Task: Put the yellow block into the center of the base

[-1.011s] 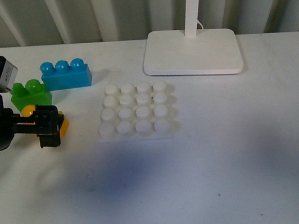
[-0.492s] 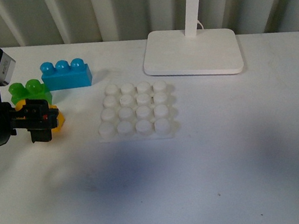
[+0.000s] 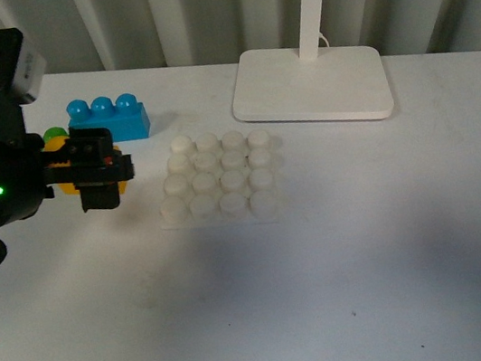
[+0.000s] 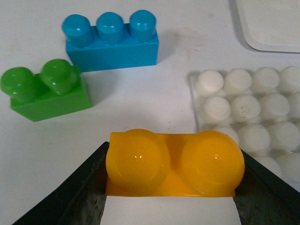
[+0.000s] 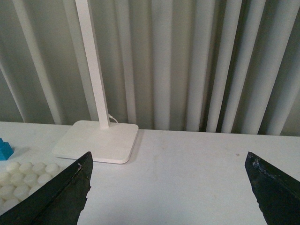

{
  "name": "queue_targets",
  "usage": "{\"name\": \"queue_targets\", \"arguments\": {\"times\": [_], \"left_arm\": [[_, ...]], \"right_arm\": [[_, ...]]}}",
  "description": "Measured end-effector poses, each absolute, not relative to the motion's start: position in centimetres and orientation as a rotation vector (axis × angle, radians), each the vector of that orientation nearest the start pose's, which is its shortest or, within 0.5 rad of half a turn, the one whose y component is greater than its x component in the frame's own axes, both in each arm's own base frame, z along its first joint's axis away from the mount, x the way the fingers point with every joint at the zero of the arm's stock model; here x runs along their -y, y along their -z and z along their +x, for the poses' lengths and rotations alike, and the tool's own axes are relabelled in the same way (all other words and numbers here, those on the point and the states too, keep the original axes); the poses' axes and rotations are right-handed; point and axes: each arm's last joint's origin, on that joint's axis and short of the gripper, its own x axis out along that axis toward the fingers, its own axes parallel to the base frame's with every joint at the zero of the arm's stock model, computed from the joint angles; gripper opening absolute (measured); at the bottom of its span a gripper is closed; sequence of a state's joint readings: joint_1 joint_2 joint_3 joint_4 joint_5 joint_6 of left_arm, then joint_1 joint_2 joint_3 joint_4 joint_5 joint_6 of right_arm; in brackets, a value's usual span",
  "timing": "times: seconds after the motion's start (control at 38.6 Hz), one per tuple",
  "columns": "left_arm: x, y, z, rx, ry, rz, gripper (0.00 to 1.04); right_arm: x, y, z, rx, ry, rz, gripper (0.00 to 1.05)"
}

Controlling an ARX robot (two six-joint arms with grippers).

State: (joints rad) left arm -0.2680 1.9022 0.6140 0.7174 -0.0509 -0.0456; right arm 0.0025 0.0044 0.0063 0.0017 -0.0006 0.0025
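Observation:
My left gripper is shut on the yellow block, a two-stud brick held clear of the table between the black fingers. In the front view only slivers of the yellow block show past the arm. The white studded base lies flat just to the right of that gripper. My right gripper is open over bare table, with a corner of the base beside one finger; it does not show in the front view.
A blue three-stud brick and a green two-stud brick sit at the back left. The white lamp foot with its upright post stands behind the base. Pleated curtain lines the table's far edge.
My left gripper has lifted with the yellow block and moved right, toward the base. The green brick is now mostly hidden behind the arm in the front view.

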Motion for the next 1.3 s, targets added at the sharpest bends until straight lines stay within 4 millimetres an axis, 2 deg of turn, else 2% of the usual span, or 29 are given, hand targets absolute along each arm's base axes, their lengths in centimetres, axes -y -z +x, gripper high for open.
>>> {"name": "queue_targets", "arguments": {"times": [0.29, 0.6, 0.96, 1.3], "left_arm": [[13.0, -9.4, 31.2, -0.553, 0.198, 0.005, 0.66], [16.4, -8.6, 31.5, -0.571, 0.195, 0.003, 0.66], [18.7, -8.1, 31.7, -0.579, 0.212, -0.011, 0.66], [19.4, -7.4, 31.7, -0.596, 0.211, -0.014, 0.66]], "right_arm": [[0.0, -16.5, 9.8, 0.004, -0.003, 0.003, 0.95], [0.0, -16.5, 9.8, 0.004, -0.003, 0.002, 0.95], [0.0, -16.5, 9.8, 0.004, -0.003, 0.003, 0.95], [0.0, -16.5, 9.8, 0.004, -0.003, 0.002, 0.95]]}}
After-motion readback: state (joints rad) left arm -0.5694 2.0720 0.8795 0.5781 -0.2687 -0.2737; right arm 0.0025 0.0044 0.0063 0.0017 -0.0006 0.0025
